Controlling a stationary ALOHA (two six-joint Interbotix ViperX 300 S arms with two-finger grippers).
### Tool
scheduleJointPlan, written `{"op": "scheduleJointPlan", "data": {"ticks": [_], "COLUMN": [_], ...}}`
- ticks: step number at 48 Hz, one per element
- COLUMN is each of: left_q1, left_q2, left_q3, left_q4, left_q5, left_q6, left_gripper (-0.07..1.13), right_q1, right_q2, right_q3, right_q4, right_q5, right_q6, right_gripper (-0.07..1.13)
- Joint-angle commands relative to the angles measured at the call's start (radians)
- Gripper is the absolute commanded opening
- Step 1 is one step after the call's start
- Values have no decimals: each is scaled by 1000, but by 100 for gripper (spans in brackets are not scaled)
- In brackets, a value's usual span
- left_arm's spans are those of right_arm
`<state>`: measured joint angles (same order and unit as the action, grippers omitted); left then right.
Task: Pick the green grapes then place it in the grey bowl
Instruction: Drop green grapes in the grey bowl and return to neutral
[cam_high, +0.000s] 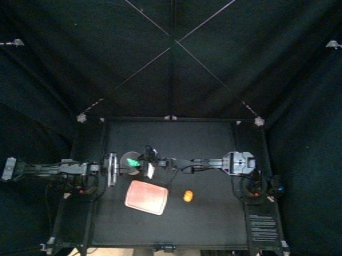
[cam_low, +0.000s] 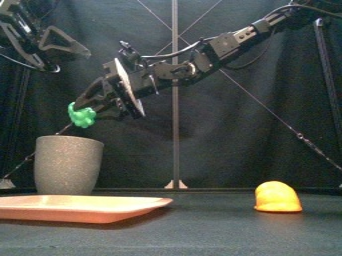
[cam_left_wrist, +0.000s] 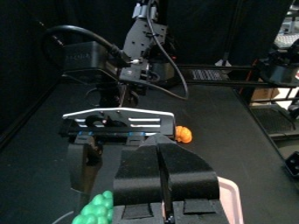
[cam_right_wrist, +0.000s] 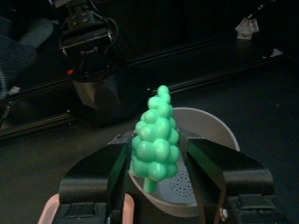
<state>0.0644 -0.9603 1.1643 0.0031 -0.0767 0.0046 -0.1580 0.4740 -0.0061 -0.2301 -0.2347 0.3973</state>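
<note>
Grapes (cam_right_wrist: 156, 140) | bright green tapered cluster (small round knobs) | above grey bowl (cam_low: 68, 165)

green grapes (cam_low: 82, 115): one bunch
grey bowl (cam_low: 68, 165): one, a tall speckled cup
pink tray (cam_low: 80, 207): one, flat
yellow-orange toy (cam_low: 275, 196): one, small and rounded
things counted in all: four

We're looking at a dim booth: black curtains (cam_high: 80, 50) soak up the light, the table (cam_high: 214, 215) is near black, only the green grapes (cam_right_wrist: 156, 140), pink tray (cam_high: 147, 198) and yellow-orange toy glow.
</note>
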Motion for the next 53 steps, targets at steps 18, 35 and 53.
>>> {"op": "scheduleJointPlan", "data": {"ticks": [18,35,53], "left_q1": [0,-2,0], "left_q2": [2,2,2], "left_q3": [-21,-20,-20], "left_q4": [2,2,3], "left_q5": [-9,-9,-9], "left_q6": [2,0,2], "left_gripper": [13,13,13], "right_q1": [-6,-6,2], "right_q2": [3,-172,-486], "right_q3": [-72,101,474], "right_q4": [-28,-54,-170], "right_q5": [49,61,-9], "right_q6": [5,-6,-9], "right_gripper": [94,94,94]}}
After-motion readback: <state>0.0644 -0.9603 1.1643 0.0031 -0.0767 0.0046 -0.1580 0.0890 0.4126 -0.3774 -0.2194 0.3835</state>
